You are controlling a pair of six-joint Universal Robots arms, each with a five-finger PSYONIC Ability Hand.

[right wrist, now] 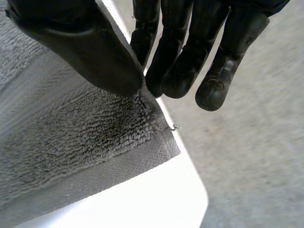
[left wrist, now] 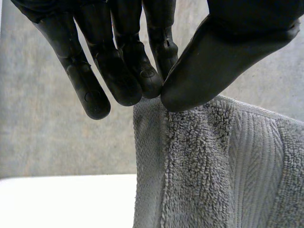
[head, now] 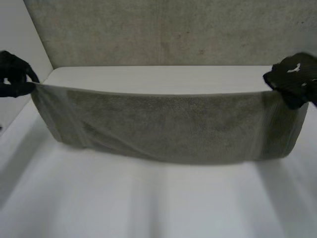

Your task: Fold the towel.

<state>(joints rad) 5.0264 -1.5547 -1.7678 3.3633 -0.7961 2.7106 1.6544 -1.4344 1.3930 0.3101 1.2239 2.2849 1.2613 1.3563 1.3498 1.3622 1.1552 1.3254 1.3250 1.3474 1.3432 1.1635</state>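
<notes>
A grey-green towel (head: 168, 126) hangs stretched in the air above the white table (head: 148, 198), its lower edge sagging near the tabletop. My left hand (head: 15, 74) pinches the towel's upper left corner between thumb and fingers; in the left wrist view the thumb (left wrist: 213, 61) presses the towel (left wrist: 213, 166) against the fingertips (left wrist: 152, 80). My right hand (head: 294, 77) pinches the upper right corner. In the right wrist view its thumb (right wrist: 90, 52) and fingers (right wrist: 161, 61) clamp the towel (right wrist: 71, 142) near its hemmed corner.
A grey wall (head: 163, 32) stands behind the table's far edge. The table's corner (right wrist: 190, 199) lies under my right hand, with grey floor (right wrist: 256, 156) beyond it. Bare tabletop stretches in front of the towel.
</notes>
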